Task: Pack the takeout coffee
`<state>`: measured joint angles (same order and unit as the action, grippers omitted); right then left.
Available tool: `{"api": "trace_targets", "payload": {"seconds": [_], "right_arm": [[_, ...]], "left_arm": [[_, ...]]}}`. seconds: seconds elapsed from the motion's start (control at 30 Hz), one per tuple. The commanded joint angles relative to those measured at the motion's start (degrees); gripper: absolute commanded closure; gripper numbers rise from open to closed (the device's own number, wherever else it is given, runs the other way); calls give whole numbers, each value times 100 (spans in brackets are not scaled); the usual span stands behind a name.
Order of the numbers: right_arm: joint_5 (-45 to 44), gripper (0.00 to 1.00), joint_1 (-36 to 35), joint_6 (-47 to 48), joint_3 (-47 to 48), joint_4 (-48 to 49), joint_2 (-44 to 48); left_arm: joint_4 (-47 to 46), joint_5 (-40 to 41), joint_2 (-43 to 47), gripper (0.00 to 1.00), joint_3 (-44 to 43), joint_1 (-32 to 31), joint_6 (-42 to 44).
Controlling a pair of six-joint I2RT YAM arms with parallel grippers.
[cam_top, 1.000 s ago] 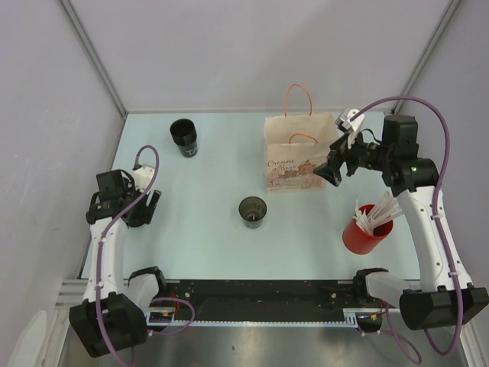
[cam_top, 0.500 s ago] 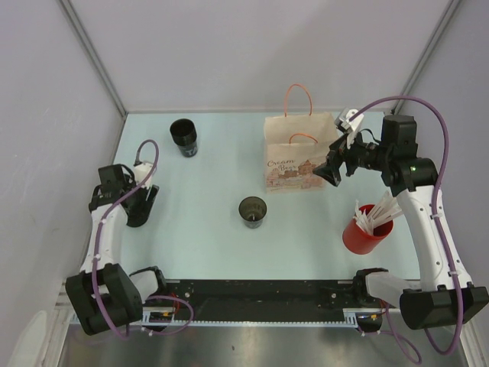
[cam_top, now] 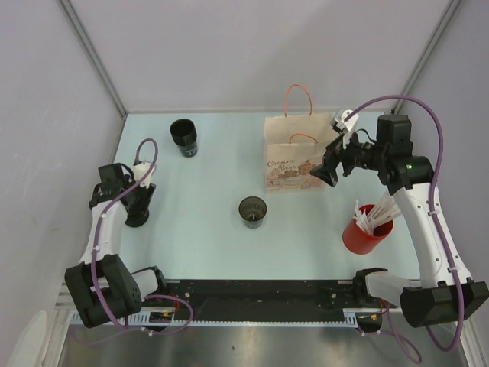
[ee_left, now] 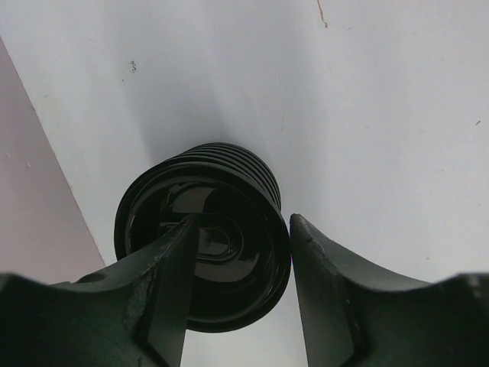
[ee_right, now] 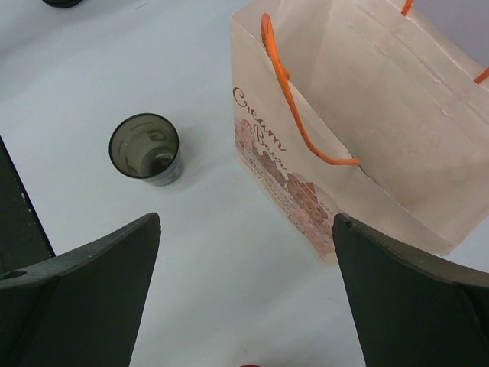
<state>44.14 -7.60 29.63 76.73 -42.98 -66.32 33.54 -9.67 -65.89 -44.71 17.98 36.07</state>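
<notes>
**Colours and Markings, Items on Table**

Paper bag [cam_top: 294, 164]: tan kraft. Its handles [ee_right: 294, 115] are orange. Brown script lettering sits above a reddish-brown printed picture.
Stack of lids: glossy black inside and out, with ridges ringing the outer wall.
Far cup [cam_top: 183, 136]: black.
Middle cup [cam_top: 253, 210]: smoky, translucent grey.
Holder [cam_top: 364, 233]: red, holding white sticks [cam_top: 376, 214].
Table [cam_top: 199, 245]: pale blue-white.
Arm cable [cam_top: 397, 97]: purple.

Pale blue table [cam_top: 206, 164], grey walls [cam_top: 252, 53], black rail [cam_top: 260, 293] at near edge
</notes>
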Motion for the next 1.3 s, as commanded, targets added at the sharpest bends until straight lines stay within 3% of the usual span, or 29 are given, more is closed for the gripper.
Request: {"api": "trace_targets", "payload": {"seconds": [0.0,0.5,0.73,1.0,1.27], "right_arm": [[-63,0,-75,34,18,44,-21],[-90,0,-102,17,9,53,-12],[-81,0,-119,8,18,70,-30],[-81,0,-111,8,18,62,-12],[-81,0,-111,17,17,53,14]], "left_arm": [[-58,-175,-12,44,-3,92,136],[91,-263,-47,52,-47,101,198],[118,-290,-64,69,-82,101,154],[188,-307,14,82,-117,101,146],[293,-334,155,87,-266,101,75]]}}
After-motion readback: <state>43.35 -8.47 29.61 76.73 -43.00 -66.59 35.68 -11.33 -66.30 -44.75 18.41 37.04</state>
